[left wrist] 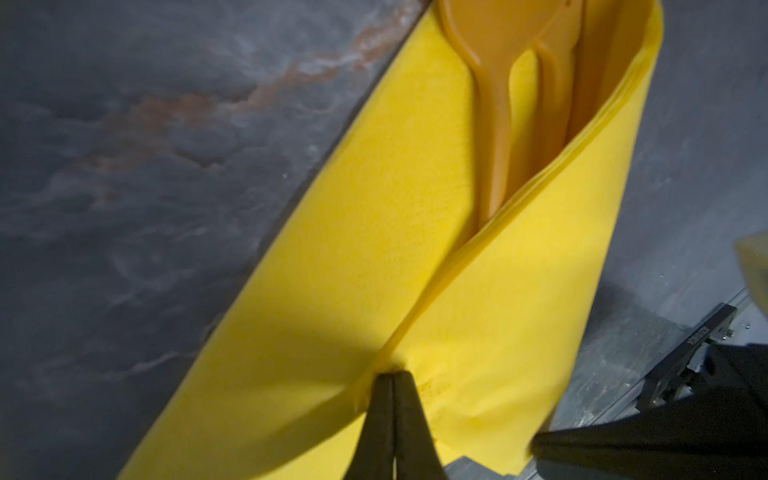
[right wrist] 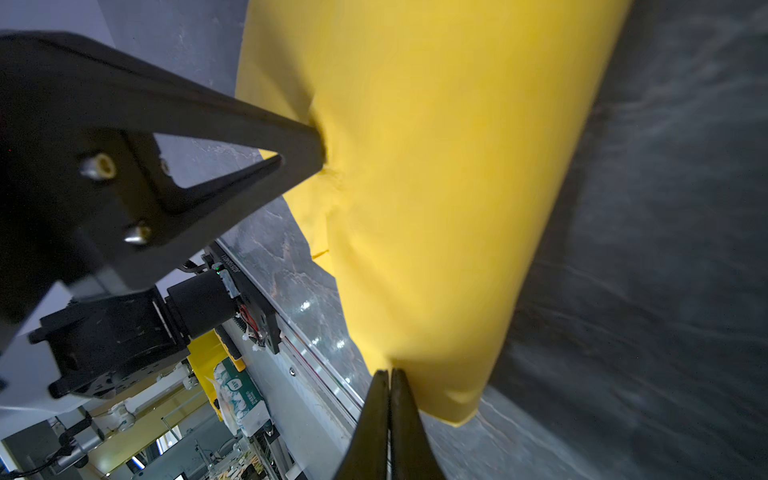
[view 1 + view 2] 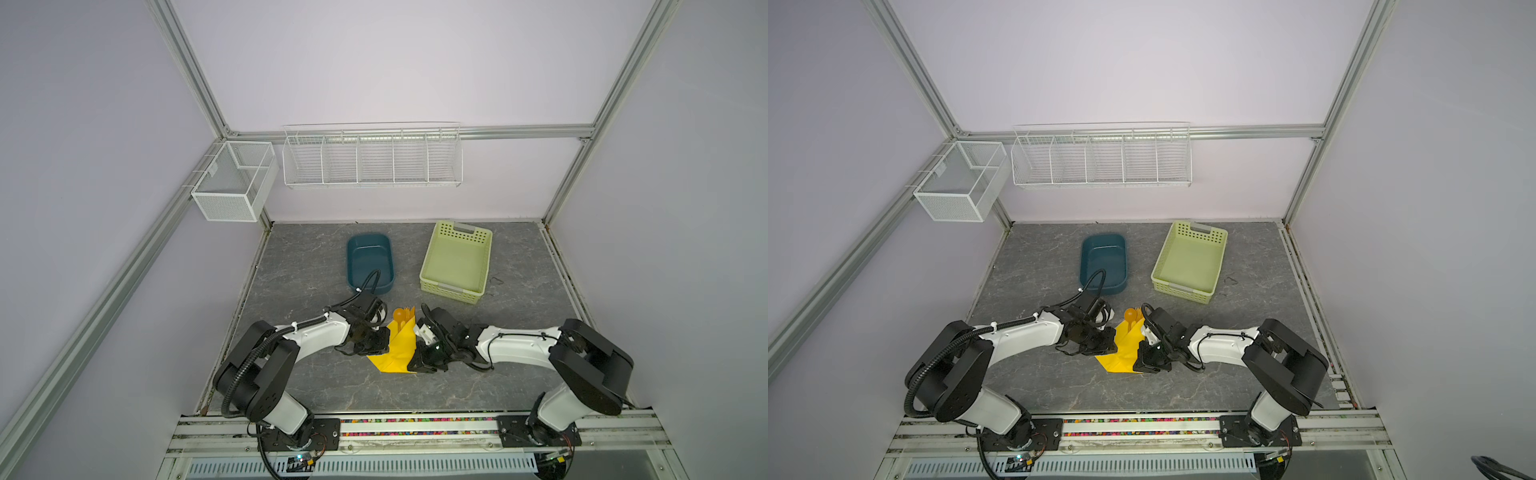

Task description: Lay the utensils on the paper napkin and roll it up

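Left gripper (image 1: 392, 376): nearest its wrist lens, with the jaws pressed together on the bright yellow thin paper napkin (image 1: 353, 257), at the edge where one flap laps over the other.
Right gripper (image 2: 390, 372): jaws closed too, the tips meeting on the napkin's lower edge in what looks like a pinch of the paper.
Utensils: the slim orange plastic utensils (image 1: 494, 124) lie inside the fold. The round-bowled spoon (image 3: 398, 313) pokes out at the far end in both top views.
Napkin's place: on the dark grey marbled tabletop (image 3: 316, 374), between the two grippers and partly wrapped.
Step in hand: rolling, by my reading.
Doing it well: turn both pinches together at one pace. Hold the paper taut but unstrained, since it probably tears easily, and bed the cutlery against the crease so nothing slides out of the open end.
Dark teal oval plastic tub (image 3: 370, 257): nothing seen inside.
Pale green perforated plastic basket (image 3: 455, 262): nothing inside.
White wire wall rack (image 3: 372, 160) and white mesh box (image 3: 235, 183): both appear bare.
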